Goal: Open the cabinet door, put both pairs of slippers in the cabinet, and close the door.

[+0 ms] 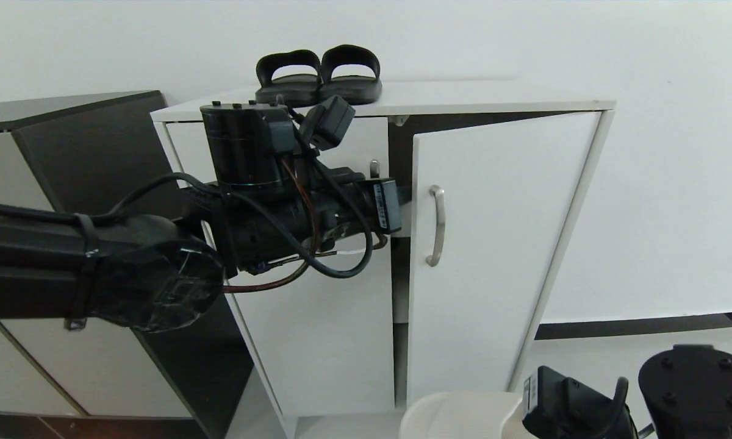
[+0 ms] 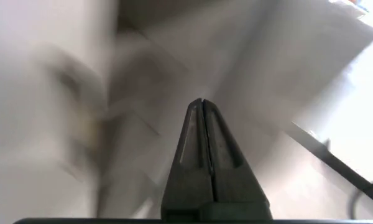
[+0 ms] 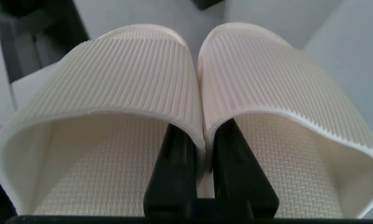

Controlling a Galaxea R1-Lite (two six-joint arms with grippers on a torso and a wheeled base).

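1. White 2-door wooden cabinet: right door ajar, with a dark gap beside its curved metal bar handle; left door flush.
2. Pair of black rubber slide slippers: side by side on the cabinet top, above the left door.
3. Pair of cream ribbed rubber slippers: low before the cabinet, their inner strap walls pinched between the right gripper jaws.
4. Left gripper: jaws pressed together, holding nothing; its arm crosses the left door, blocking the gap.
5. Dark grey slanted-front unit: just beside the cabinet.

Home entryway: shoe cabinet, black slippers.
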